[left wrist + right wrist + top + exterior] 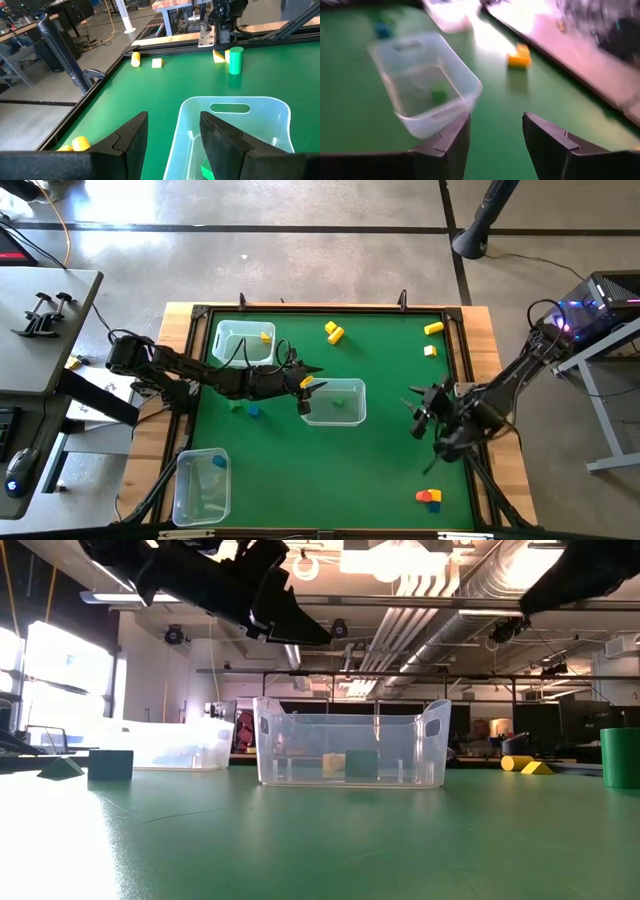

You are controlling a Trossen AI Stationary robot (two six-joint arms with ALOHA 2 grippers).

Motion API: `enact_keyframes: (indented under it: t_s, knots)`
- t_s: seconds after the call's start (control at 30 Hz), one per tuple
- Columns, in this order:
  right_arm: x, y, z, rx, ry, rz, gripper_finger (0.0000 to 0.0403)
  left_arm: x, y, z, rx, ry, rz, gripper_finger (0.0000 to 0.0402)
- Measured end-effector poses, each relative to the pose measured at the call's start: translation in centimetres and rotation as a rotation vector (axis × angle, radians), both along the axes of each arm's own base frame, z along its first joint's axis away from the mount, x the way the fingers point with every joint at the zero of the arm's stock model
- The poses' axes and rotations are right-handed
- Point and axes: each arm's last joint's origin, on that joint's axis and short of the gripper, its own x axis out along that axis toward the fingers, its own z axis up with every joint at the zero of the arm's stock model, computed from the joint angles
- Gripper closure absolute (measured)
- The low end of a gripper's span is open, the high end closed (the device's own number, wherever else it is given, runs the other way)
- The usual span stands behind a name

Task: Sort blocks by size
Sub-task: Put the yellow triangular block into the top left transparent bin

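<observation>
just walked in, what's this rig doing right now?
Sorting blocks into clear bins on the green table. The left end effector hangs open and empty over the edge of the middle bin, which holds a green block. The right end effector is open and empty over the table's right side. Yellow blocks and an orange and red pile still lie loose.

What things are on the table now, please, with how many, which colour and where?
clear bins: three; one mid-table, one far left corner, one near left corner.
yellow blocks: two touching at far centre, two near far right corner, one in far left bin.
green block: one, in middle bin.
green and blue blocks: two, on mat left of middle bin.
orange, red and blue blocks: small cluster, near right corner.
blue block: one, in near left bin.
left gripper: open, above middle bin's left edge.
right gripper: open, right of middle bin.
</observation>
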Motion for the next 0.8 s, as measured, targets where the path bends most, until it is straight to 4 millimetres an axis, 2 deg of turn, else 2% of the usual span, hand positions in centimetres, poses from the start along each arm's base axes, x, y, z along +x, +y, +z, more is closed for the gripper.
enact_keyframes:
  t_s: [0.33, 0.8]
  knots:
    - [-0.3, -5.8, 0.2, 0.169, 0.383, -0.214, 0.0226, 0.0, 0.1, 0.0, 0.000, 0.000, 0.002, 0.0234]
    - [-0.1, -9.7, -0.1, 0.436, 0.617, -0.236, 0.0226, 0.0, 0.1, 0.0, -0.001, 0.000, 0.003, 0.0234]
